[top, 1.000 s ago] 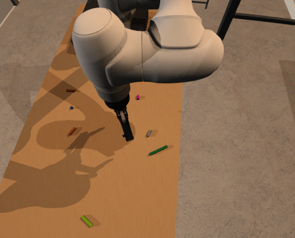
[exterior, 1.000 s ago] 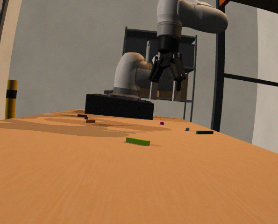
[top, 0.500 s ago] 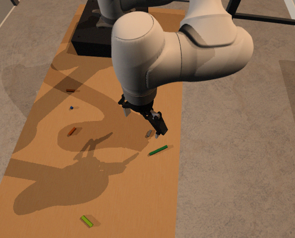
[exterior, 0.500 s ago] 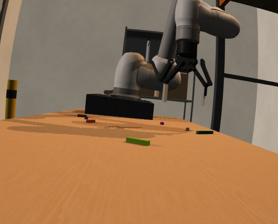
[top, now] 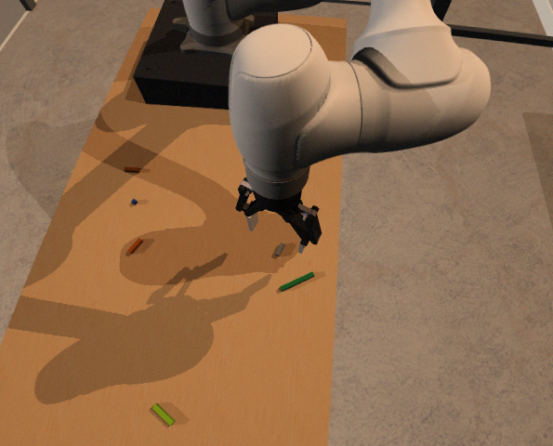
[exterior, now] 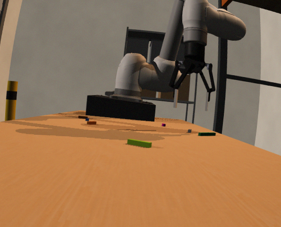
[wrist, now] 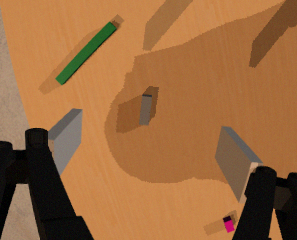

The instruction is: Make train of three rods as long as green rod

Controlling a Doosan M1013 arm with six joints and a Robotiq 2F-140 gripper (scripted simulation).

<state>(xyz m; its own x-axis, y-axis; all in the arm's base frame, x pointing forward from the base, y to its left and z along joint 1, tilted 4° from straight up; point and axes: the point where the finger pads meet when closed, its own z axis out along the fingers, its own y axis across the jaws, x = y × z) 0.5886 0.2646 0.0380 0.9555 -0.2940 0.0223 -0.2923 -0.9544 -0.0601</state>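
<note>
- Tool (top: 276, 236) (exterior: 191, 105) (wrist: 150, 134) is wide, nothing between its fingers; it hangs above the surface (top: 267, 364) (exterior: 135, 183) (wrist: 178, 210).
- Grey rod (top: 279, 249) (exterior: 189, 131) (wrist: 145, 110) lies flat under the tool; in the wrist view it shows between the two fingers, nearer the top edge.
- Green rod (top: 296, 282) (exterior: 207, 134) (wrist: 86, 53) lies near grey, apart from it, by the surface's long edge.
- Magenta rod (exterior: 163, 125) (wrist: 229, 224) is apart from grey; the top view hides it.
- Lime rod (top: 163, 414) (exterior: 139, 143) is well apart from the rest, farthest from the arm's base.
- Blue rod (top: 134, 202) (exterior: 87, 119) sits between two orange-red rods, a nearer-base one (top: 131, 169) (exterior: 82, 117) and a slanted one (top: 135, 245) (exterior: 91, 122), touching neither.
- No rods touch end to end; train not made.
</note>
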